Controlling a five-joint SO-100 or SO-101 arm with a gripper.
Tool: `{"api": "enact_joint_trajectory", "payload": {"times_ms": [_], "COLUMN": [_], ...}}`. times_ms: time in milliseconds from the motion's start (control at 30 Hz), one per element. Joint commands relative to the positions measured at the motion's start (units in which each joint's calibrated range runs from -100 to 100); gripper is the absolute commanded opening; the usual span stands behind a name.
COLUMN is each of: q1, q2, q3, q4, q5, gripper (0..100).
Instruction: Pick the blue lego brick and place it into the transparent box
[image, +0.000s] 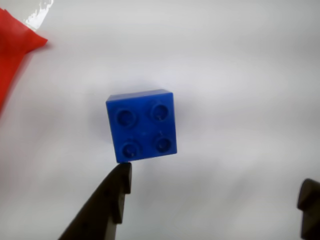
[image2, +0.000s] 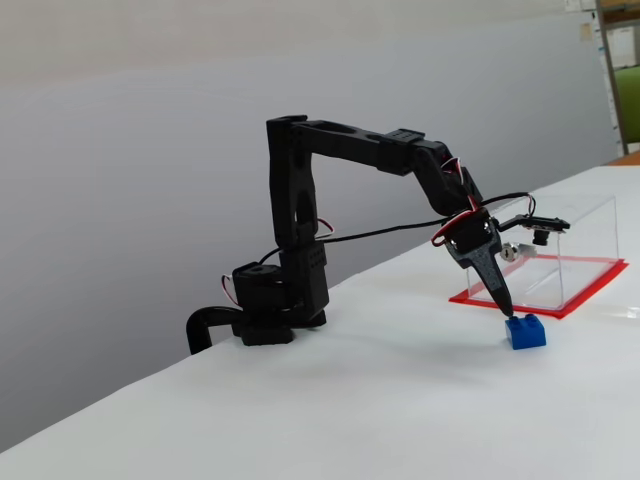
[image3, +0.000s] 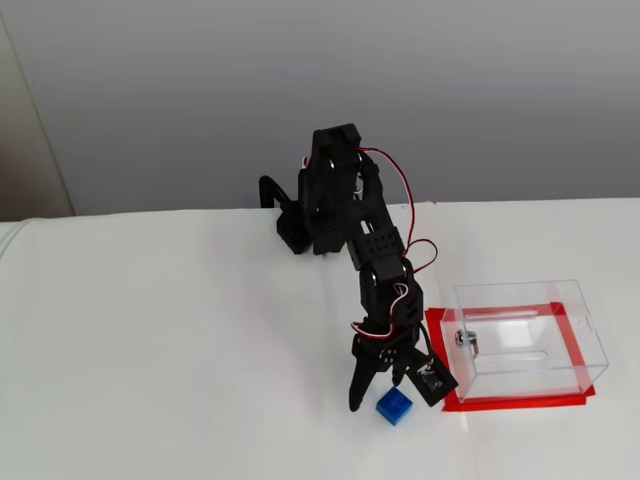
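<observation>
no readable text, label or number shows anywhere (stud tops too blurred to tell).

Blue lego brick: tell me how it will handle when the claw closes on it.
The blue lego brick looks like hard moulded plastic, so it should stay stiff under a squeeze. It is small beside the transparent box, so probably light. Its flat base rests on the table; it should slide rather than roll. Smooth sides might slip if the open claw grips off-centre.

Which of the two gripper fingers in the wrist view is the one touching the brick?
The long dark finger at lower left: its tip meets the small blue studded plastic brick. The finger at right stands clear.
</observation>
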Motion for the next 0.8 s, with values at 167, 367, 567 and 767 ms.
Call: {"api": "enact_joint_trajectory", "payload": {"times_ms": [167,367,567,767], "q1": [-1.06,-3.5,-4.24,-4.09], "q2": [3.76,5.28,5.71,8.42], "q3": [-8.62,-9.8,-9.62,-10.61], "q4": [-0.11,-0.11,-0.02,-0.2], "q5": [-0.52,-0.52,-0.52,-0.52], "gripper": [36,36,36,36]}}
